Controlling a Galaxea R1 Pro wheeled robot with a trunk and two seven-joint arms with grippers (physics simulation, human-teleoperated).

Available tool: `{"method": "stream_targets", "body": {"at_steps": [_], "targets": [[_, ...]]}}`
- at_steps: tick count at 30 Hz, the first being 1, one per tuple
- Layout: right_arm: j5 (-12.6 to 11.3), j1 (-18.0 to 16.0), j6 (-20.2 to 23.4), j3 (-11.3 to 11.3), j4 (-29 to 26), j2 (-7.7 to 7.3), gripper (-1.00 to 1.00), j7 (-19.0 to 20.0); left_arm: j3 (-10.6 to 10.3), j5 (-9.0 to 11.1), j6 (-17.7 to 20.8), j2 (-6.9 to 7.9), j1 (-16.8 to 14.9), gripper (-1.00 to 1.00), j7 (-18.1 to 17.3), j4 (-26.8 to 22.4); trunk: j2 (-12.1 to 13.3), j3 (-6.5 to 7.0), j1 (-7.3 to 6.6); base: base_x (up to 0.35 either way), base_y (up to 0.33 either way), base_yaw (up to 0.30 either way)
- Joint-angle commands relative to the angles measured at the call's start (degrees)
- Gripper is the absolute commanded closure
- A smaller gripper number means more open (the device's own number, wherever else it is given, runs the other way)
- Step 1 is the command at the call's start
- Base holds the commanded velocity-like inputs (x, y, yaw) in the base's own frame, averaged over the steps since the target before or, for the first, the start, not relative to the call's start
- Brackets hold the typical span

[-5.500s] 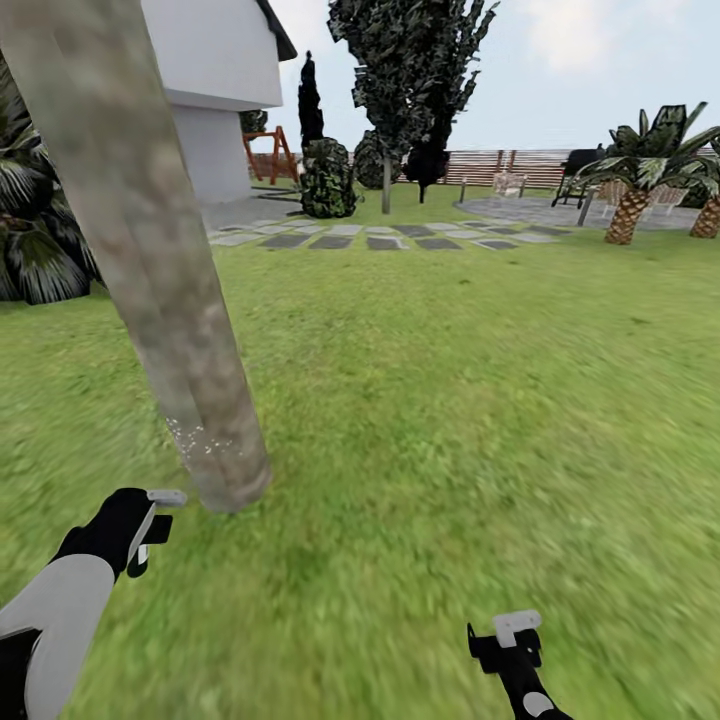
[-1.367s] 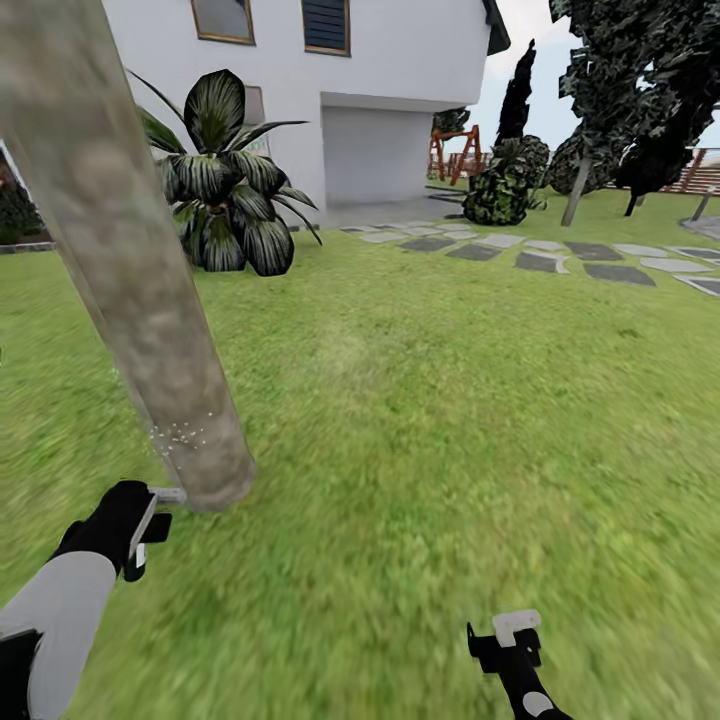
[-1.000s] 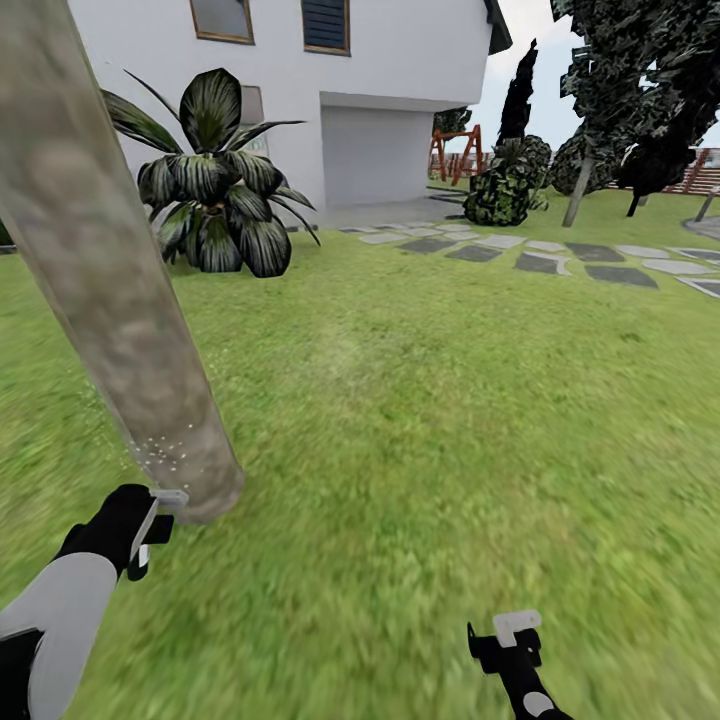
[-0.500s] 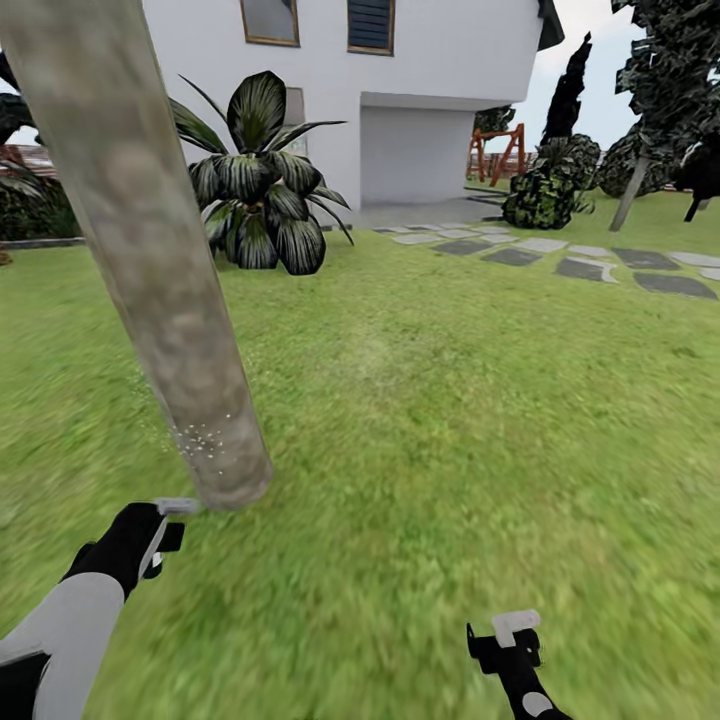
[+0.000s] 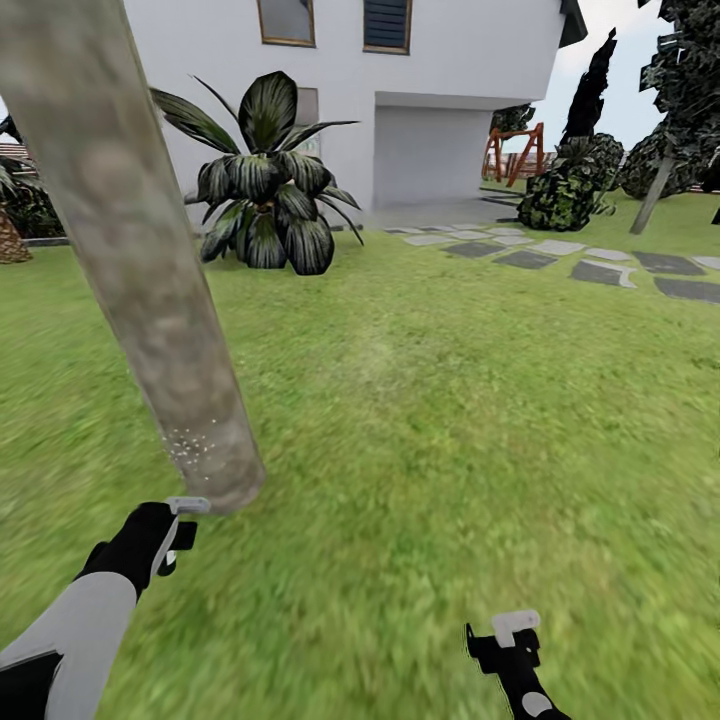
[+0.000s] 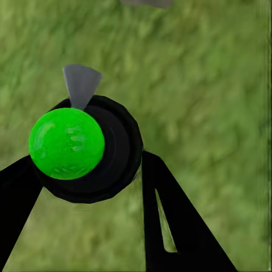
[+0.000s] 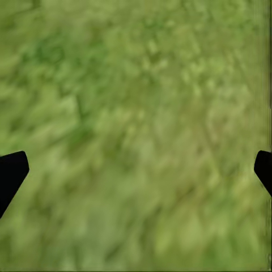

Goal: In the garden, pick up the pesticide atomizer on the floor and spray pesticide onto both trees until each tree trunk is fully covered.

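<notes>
A thick mottled grey-beige tree trunk leans up from the grass floor at the left of the head view, with white specks low on its bark. Just short of its base, my left gripper is shut on the pesticide atomizer. The atomizer has a round black body with a bright green cap, and its grey nozzle points at the foot of the trunk. Low on the right, my right gripper stands open above the lawn, its fingertips far apart with only grass between them.
A white house stands behind a broad-leaved dark plant. Grey paving slabs run off to the right towards dark bushes and a thin-trunked tree. Open lawn stretches ahead and to the right.
The head view has swung left, so house and plant sit further right in the picture. My left gripper with the atomizer stays at the trunk's base. The right arm is unchanged.
</notes>
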Motion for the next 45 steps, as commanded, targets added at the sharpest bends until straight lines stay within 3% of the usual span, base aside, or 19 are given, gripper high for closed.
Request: {"method": "stream_targets", "body": {"at_steps": [1, 10, 37, 45], "targets": [[-0.5, 0.0, -0.1, 0.5, 0.0, 0.00, -1.00, -0.1, 0.2, -0.1, 0.3, -0.04, 0.0, 1.00, -0.1, -0.1, 0.0, -0.05, 0.00, 0.100, -0.264, 0.000], [-0.6, 0.0, -0.1, 0.5, 0.0, 0.13, -1.00, -0.1, 0.3, -0.1, 0.3, -0.04, 0.0, 1.00, -0.1, -0.1, 0.0, -0.05, 0.00, 0.098, -0.264, 0.031], [-0.6, 0.0, -0.1, 0.5, 0.0, 0.13, -1.00, -0.1, 0.3, -0.1, 0.3, -0.48, 0.0, 1.00, 0.0, 0.0, 0.0, -0.05, 0.00, 0.145, -0.255, 0.269], [-0.6, 0.0, -0.1, 0.5, 0.0, 0.13, -1.00, -0.1, 0.4, -0.1, 0.3, -0.50, 0.0, 1.00, 0.0, 0.0, 0.0, -0.05, 0.00, 0.160, -0.250, 0.031]]}}
